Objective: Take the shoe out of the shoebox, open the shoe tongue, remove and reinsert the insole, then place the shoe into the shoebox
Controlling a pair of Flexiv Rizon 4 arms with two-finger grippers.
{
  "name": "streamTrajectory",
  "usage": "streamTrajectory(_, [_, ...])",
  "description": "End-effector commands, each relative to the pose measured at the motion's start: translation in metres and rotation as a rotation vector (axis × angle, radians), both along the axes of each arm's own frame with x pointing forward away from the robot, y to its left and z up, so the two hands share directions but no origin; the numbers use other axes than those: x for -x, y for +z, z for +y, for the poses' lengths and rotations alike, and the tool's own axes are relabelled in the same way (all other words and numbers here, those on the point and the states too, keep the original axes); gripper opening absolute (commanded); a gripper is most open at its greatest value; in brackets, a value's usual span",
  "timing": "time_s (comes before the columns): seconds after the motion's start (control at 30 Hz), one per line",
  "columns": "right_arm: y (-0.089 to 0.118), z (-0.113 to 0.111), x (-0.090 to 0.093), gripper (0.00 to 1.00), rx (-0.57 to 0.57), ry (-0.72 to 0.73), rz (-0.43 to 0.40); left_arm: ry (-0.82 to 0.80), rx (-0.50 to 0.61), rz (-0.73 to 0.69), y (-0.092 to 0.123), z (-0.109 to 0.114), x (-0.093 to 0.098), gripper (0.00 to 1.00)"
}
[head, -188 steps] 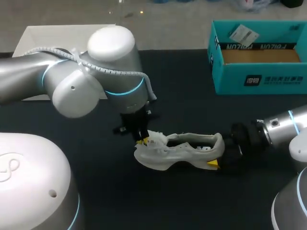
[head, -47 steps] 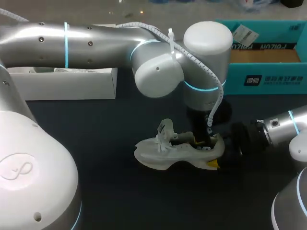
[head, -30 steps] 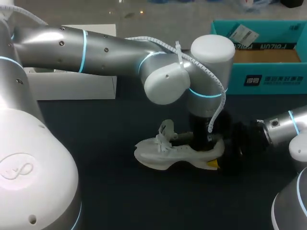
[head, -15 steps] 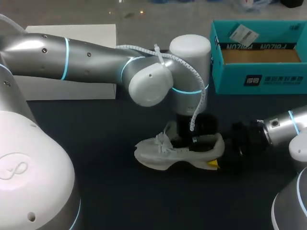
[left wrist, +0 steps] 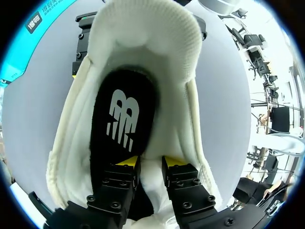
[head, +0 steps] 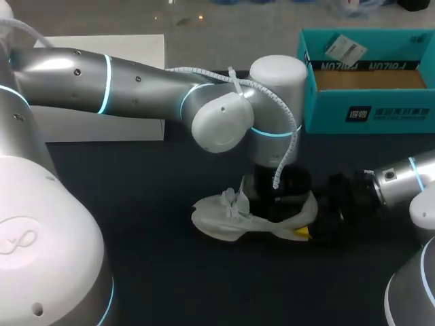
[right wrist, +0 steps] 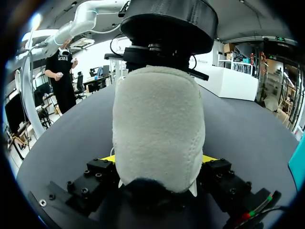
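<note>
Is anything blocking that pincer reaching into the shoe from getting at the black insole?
Nothing visible does. The left pincer is down inside the shoe, its yellow tips right at the near end of the insole, which lies uncovered ahead of them.

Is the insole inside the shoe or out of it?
Inside: the black insole lies flat on the floor of the white shoe, just ahead of the left claw.

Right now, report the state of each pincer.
Left pincer: down inside the shoe, over the black insole; partly open.
Right pincer: closed on the shoe's heel.
</note>
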State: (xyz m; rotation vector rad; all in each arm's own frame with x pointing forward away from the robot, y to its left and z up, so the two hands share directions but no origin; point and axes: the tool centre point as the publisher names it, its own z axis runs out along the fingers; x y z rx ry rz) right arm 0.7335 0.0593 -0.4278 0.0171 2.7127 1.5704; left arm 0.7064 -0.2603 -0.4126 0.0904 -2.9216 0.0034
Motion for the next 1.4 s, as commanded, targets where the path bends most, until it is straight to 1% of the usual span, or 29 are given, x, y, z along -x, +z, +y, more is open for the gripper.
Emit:
streamTrajectory(0.03, [-0.001, 0.002, 0.0, 0.0, 0.004, -0.001, 0.0, 0.013, -0.014, -0.067, -0.035, -0.009, -0.006, 0.31])
streamTrajectory(0.23, [-0.001, 0.002, 0.0, 0.0, 0.004, -0.001, 0.0, 0.052, -0.023, -0.18, -0.046, -0.01, -0.012, 0.25])
streamTrajectory(0.37, [-0.001, 0.002, 0.0, 0.0, 0.004, -0.001, 0.0, 0.081, -0.018, -0.268, -0.05, -0.013, -0.015, 0.26])
streamTrajectory(0.4, [-0.001, 0.002, 0.0, 0.0, 0.004, -0.001, 0.0, 0.094, -0.022, -0.28, -0.05, -0.013, -0.014, 0.23])
streamTrajectory(0.47, [-0.001, 0.002, 0.0, 0.0, 0.004, -0.001, 0.0, 0.111, -0.037, -0.321, -0.053, -0.014, -0.015, 0.04])
streamTrajectory(0.5, [-0.001, 0.002, 0.0, 0.0, 0.004, -0.001, 0.0, 0.115, -0.045, -0.329, -0.055, -0.015, -0.015, 0.0])
streamTrajectory(0.63, [-0.001, 0.002, 0.0, 0.0, 0.004, -0.001, 0.0, 0.15, -0.06, -0.369, -0.058, -0.015, -0.017, 0.0])
streamTrajectory(0.87, [-0.001, 0.002, 0.0, 0.0, 0.004, -0.001, 0.0, 0.212, -0.074, -0.439, -0.05, -0.009, -0.018, 0.0])
streamTrajectory(1.17, [-0.001, 0.002, 0.0, 0.0, 0.004, -0.001, 0.0, 0.268, -0.01, -0.437, -0.009, 0.002, -0.017, 0.0])
streamTrajectory(1.4, [-0.001, 0.002, 0.0, 0.0, 0.004, -0.001, 0.0, 0.297, 0.02, -0.447, 0.01, 0.01, -0.02, 0.0])
